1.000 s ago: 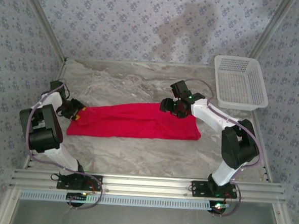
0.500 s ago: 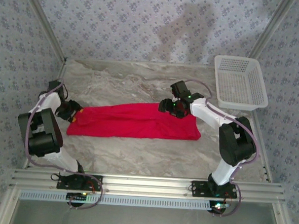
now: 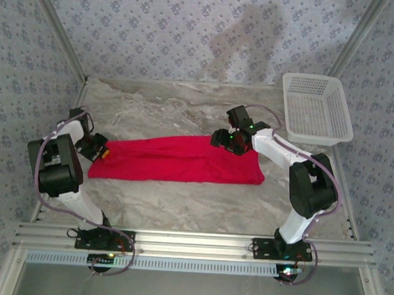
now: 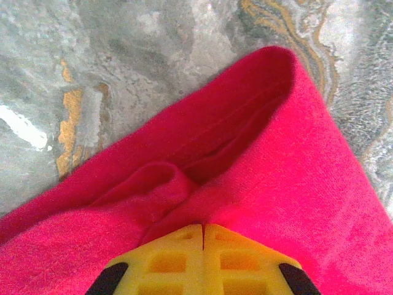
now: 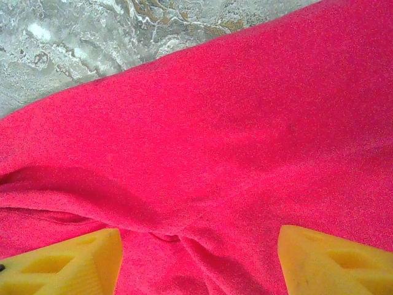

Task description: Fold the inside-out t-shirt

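Note:
The inside-out t-shirt (image 3: 176,159) lies as a long red band across the middle of the marble table, flat with a few creases. At its left end my left gripper (image 3: 105,153) is shut, its yellow fingertips (image 4: 184,236) pressed together, and a puckered fold of red cloth (image 4: 295,160) runs into them. My right gripper (image 3: 225,144) sits low over the shirt's upper right part. It is open, with its two yellow fingertips (image 5: 92,246) wide apart on either side of wrinkled red cloth (image 5: 215,123).
A white plastic basket (image 3: 316,108) stands at the back right corner. Patterned walls close in the marble table (image 3: 180,200) on three sides, and an aluminium rail runs along the near edge by the arm bases.
My left gripper has closed at the shirt's left end and the left arm shifted slightly. The right arm and the shirt have hardly moved.

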`<act>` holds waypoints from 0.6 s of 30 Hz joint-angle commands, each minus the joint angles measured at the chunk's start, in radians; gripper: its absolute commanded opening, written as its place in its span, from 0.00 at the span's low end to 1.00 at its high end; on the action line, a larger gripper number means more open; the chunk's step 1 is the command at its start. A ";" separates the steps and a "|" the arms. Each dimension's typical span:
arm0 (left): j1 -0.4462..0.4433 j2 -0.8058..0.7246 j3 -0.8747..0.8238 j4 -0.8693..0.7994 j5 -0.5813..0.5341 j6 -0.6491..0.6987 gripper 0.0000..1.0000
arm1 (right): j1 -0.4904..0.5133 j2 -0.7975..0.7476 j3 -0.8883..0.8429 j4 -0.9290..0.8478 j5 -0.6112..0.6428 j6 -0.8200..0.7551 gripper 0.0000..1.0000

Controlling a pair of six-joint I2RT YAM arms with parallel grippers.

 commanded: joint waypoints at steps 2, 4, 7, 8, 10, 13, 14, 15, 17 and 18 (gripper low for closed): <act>-0.021 -0.052 0.097 -0.092 -0.047 0.020 0.00 | 0.007 0.048 -0.011 0.009 -0.011 0.010 0.69; -0.036 -0.049 0.148 -0.124 -0.063 0.026 0.00 | 0.009 0.053 -0.019 0.019 -0.017 0.017 0.69; -0.059 -0.021 0.237 -0.165 -0.075 0.036 0.00 | 0.011 0.051 -0.019 0.021 -0.015 0.018 0.69; -0.068 -0.008 0.264 -0.173 -0.078 0.040 0.00 | 0.010 0.051 -0.019 0.021 -0.011 0.017 0.69; -0.091 0.028 0.338 -0.184 -0.089 0.056 0.00 | 0.009 0.048 -0.019 0.017 -0.001 0.012 0.69; -0.129 0.101 0.466 -0.186 -0.094 0.106 0.00 | 0.011 0.056 -0.019 0.022 0.006 0.010 0.69; -0.141 0.126 0.512 -0.189 -0.097 0.127 0.00 | 0.011 0.060 -0.019 0.026 0.008 0.013 0.69; -0.154 0.155 0.561 -0.187 -0.100 0.154 0.00 | 0.013 0.067 -0.019 0.029 0.009 0.015 0.69; -0.176 0.205 0.653 -0.189 -0.108 0.207 0.00 | 0.017 0.087 -0.019 0.037 0.005 0.020 0.69; -0.189 0.230 0.703 -0.189 -0.106 0.240 0.00 | 0.020 0.098 -0.019 0.041 0.006 0.024 0.69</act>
